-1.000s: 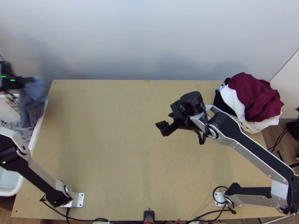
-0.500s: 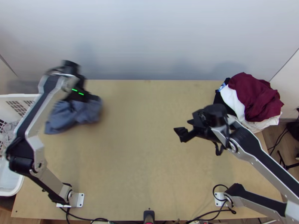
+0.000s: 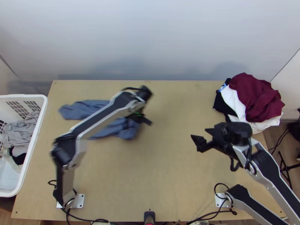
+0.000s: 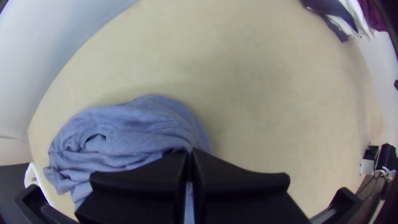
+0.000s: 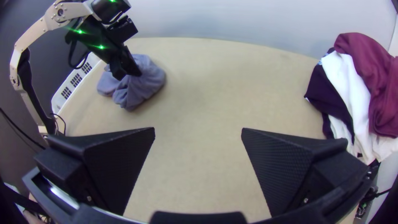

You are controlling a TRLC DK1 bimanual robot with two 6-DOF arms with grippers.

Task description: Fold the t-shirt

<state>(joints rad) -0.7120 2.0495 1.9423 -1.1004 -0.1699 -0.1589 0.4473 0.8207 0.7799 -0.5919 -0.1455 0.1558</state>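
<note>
While my left gripper [image 4: 190, 152] pinches the blue-grey t-shirt [image 4: 128, 124], my right gripper [image 5: 198, 130] hangs with its fingers wide apart.
Top view: my left arm [image 3: 99, 117] bends over the bunched t-shirt, which trails behind my grip; my right arm [image 3: 272, 165] is folded at the elbow, its fingers well apart from the cloth. Left wrist view: my fingers close together on a gathered fold; a single pinch like this could slip, or drag the t-shirt without opening it. Right wrist view: the t-shirt lies beyond my spread fingers; creases may bury its hems, so I could catch the wrong layer.
</note>
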